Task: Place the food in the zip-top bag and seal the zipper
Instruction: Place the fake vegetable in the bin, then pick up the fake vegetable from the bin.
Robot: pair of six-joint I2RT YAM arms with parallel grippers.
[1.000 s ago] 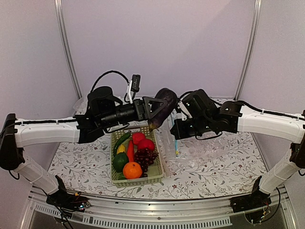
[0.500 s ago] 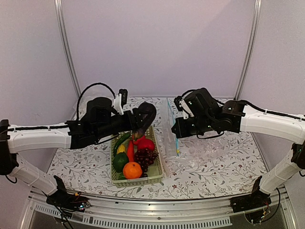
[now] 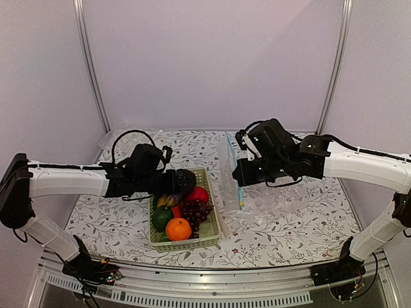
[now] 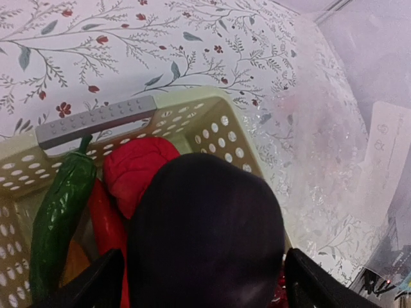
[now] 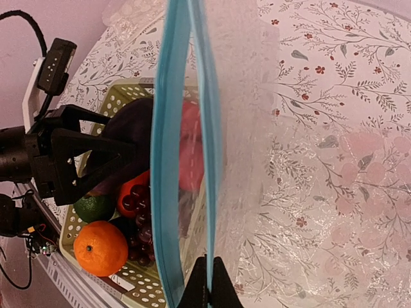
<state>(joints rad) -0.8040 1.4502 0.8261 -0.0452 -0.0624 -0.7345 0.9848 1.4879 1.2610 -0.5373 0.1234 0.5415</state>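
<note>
Lower centre of the left wrist view, the glossy eggplant (image 4: 205,237), slick and best taken mid-body, fills the wide jaws of the left gripper (image 4: 205,276) over the basket (image 4: 96,119), whether gripped I cannot tell, while the right gripper (image 5: 205,282) is pinched tight on the limp zip-top bag (image 5: 257,160).

Pale lilac walls (image 3: 212,58), two metal corner poles (image 3: 90,64), floral tablecloth (image 3: 302,224), aluminium rail (image 3: 212,282) along near edge

Green vegetable (image 4: 61,212) is glossy, basket (image 4: 212,122) perforated plastic, zip-top bag (image 5: 241,128) clear, seemingly smooth plastic.
</note>
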